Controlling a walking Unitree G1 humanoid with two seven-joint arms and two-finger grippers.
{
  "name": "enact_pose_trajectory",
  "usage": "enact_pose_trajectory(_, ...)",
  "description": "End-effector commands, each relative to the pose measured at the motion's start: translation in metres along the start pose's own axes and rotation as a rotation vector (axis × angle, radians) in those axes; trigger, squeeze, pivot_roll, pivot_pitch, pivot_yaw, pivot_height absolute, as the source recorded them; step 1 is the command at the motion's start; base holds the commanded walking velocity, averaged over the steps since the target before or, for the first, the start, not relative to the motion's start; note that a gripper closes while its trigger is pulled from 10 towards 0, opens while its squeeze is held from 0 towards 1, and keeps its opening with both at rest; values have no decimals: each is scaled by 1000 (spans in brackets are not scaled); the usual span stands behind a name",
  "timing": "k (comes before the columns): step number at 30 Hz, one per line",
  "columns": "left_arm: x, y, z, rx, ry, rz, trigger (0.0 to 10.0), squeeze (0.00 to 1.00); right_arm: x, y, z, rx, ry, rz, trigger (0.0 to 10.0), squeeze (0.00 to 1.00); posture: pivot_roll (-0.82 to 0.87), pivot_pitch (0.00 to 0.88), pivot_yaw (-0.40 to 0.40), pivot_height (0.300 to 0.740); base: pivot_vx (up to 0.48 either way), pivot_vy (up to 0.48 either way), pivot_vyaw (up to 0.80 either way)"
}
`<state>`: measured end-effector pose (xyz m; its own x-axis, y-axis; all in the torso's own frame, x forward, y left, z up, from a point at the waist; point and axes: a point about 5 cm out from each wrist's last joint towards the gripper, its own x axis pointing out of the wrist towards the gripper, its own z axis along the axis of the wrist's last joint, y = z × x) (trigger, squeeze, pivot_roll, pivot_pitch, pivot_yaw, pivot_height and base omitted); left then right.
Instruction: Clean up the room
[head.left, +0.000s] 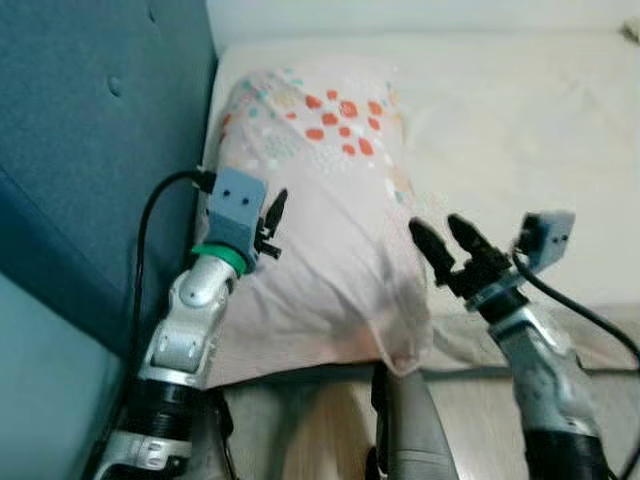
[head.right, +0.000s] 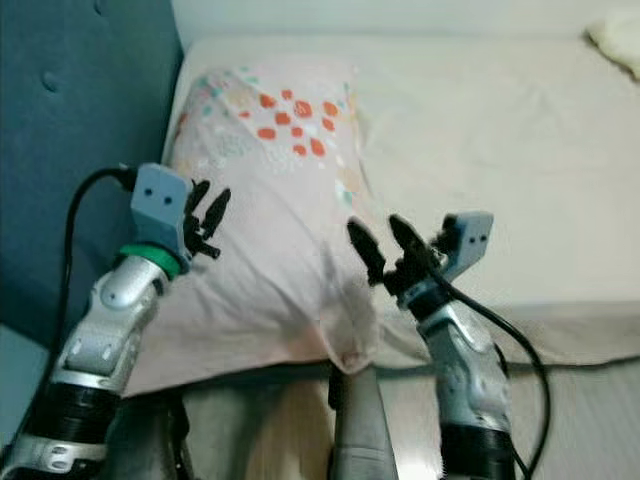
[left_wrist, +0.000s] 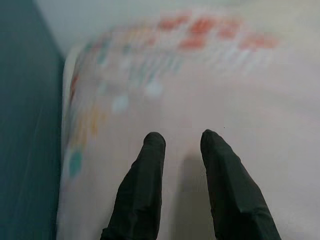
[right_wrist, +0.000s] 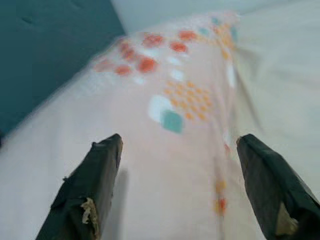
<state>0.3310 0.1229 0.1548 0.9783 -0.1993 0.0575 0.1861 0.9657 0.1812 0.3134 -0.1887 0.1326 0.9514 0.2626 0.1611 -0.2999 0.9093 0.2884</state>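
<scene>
While the pillow (head.left: 320, 230) is lying on the bed (head.left: 520, 130) against the blue headboard (head.left: 90, 150), I am hovering my left gripper (head.left: 270, 225) narrowly parted and my right gripper (head.left: 448, 240) spread wide over it.

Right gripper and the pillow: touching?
Cannot tell. Right wrist view shows the right gripper open over the pillow, but no plain contact or gap.

The pillow (left_wrist: 190, 100) pattern is smeared by blur in both wrist views. At 2 o'clock, a pale object (head.right: 618, 40), perhaps cloth, is cut off.
</scene>
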Motion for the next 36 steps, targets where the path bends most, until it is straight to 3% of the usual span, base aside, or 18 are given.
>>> enact_pose_trajectory(1, -5, 3, -36, 82, 150, 21, 10000, 0, -2, -1, -23, -8, 86, -32, 10000, 0, -49, 0, 56, 510, 0, 0, 0)
enact_pose_trajectory(2, -5, 3, -36, 82, 150, 21, 10000, 0, -2, -1, -23, -8, 86, -32, 10000, 0, -49, 0, 56, 510, 0, 0, 0)
enact_pose_trajectory(4, -17, 7, -76, 201, 337, -24, 10000, 0, 0, 4, -41, -30, 172, -25, 10000, 0, -45, 0, 53, 510, 0, 0, 0)
enact_pose_trajectory(6, -25, 14, -90, 210, 409, -35, 10000, 0, -3, 9, -52, -16, 221, -2, 10000, 0, -45, 0, 50, 510, 0, 0, 0)
enact_pose_trajectory(8, -25, 21, -82, 160, 379, -1, 10000, 0, -6, 10, -59, -46, 235, 5, 10000, 0, -45, 5, 47, 510, 0, 0, 0)
enact_pose_trajectory(10, -15, 26, -54, -10, 255, 36, 10000, 0, -8, 8, -62, -48, 239, -6, 10000, 0, -40, 10, 44, 510, 0, 0, 0)
enact_pose_trajectory(11, -15, 26, -54, -10, 255, 36, 10000, 0, -8, 8, -62, -48, 239, -6, 10000, 0, -40, 10, 44, 510, 0, 0, 0)
enact_pose_trajectory(12, -8, 29, -27, -167, 133, 54, 10000, 0, -9, 6, -64, -52, 233, -20, 10000, 0, -39, 13, 44, 510, 0, 0, 0)
enact_pose_trajectory(13, -6, 29, -15, -227, 90, 48, 10000, 0, -8, 5, -63, -53, 227, -29, 10000, 0, -41, 13, 46, 510, 0, 0, 0)
enact_pose_trajectory(15, -5, 29, -8, -266, 61, 42, 10000, 0, -8, 4, -63, -54, 224, -36, 10000, 0, -41, 14, 46, 510, 0, 0, 0)
enact_pose_trajectory(16, -3, 28, 12, -296, -22, 16, 10000, 0, -7, 3, -61, -59, 213, -42, 10000, 0, -43, 15, 47, 510, 0, 0, 0)
enact_pose_trajectory(19, -2, 26, 36, -317, -125, -26, 10000, 0, -6, 2, -58, -76, 191, -42, 10000, 0, -42, 18, 45, 510, 0, 0, 0)
enact_pose_trajectory(23, -3, 22, 56, -305, -199, -60, 10000, 0, -5, 5, -51, -104, 154, -27, 10000, 0, -39, 19, 42, 510, 0, 0, 0)
enact_pose_trajectory(25, -5, 16, 60, -194, -218, -76, 10000, 0, -4, 13, -46, -119, 117, 8, 10000, 0, -38, 19, 42, 510, 0, 0, 0)
enact_pose_trajectory(29, -12, 11, 33, -118, -117, -95, 10000, 0, 0, 16, -43, -105, 82, -4, 10000, 0, -43, 20, 42, 510, 0, 0, 0)
enact_pose_trajectory(33, -16, 12, 28, -123, -87, -120, 10000, 0, 0, 14, -43, -91, 75, -24, 10000, 0, -41, 21, 41, 510, 0, 0, 0)
enact_pose_trajectory(36, -36, 21, 29, -110, -46, -311, 10000, 0, -9, 1, -32, -101, 49, -69, 10000, 0, -22, 28, 30, 510, 0, 0, 0)
